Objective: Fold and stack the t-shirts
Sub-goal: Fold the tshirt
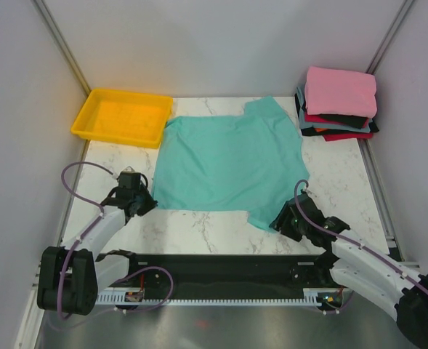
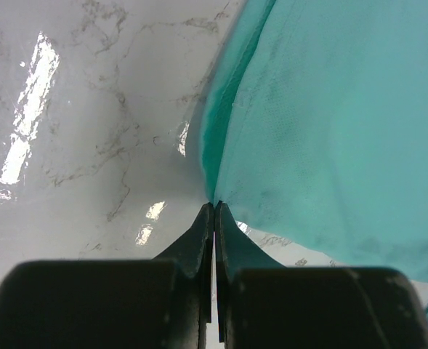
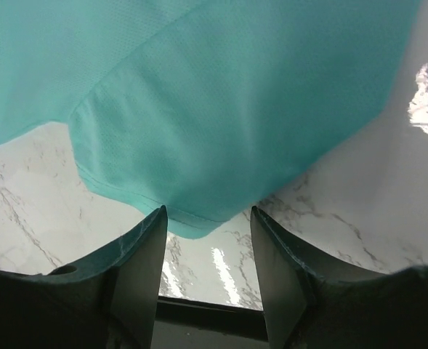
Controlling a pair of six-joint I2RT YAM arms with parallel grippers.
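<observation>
- You have the teal t-shirt point(image 1: 228, 163) spread open in the centre of the top view. It is mostly smooth, with one short sleeve at its upper right and another at its lower right. Its lower-left corner is gathered into a sharp crease.
- In the upper right sits the stack point(image 1: 337, 120) of folded shirts. The pink t-shirt point(image 1: 341, 91) lies on top, with black, red and grey-blue edges showing beneath it.

A white marble-patterned tabletop with grey veins point(image 1: 214, 225) fills the middle of a booth. Plain pale grey panels close it in: a back wall point(image 1: 221, 43) behind its far edge, a left wall point(image 1: 17, 145) and a right wall point(image 1: 417, 145) along its sides, with slim metal posts point(image 1: 61, 43) at its far corners. A black rail point(image 1: 228, 269) runs along its near edge, and a dull grey floor strip point(image 1: 221, 331) lies below that. Elongated white glints point(image 2: 28, 109) of light sit on the glossy top
</observation>
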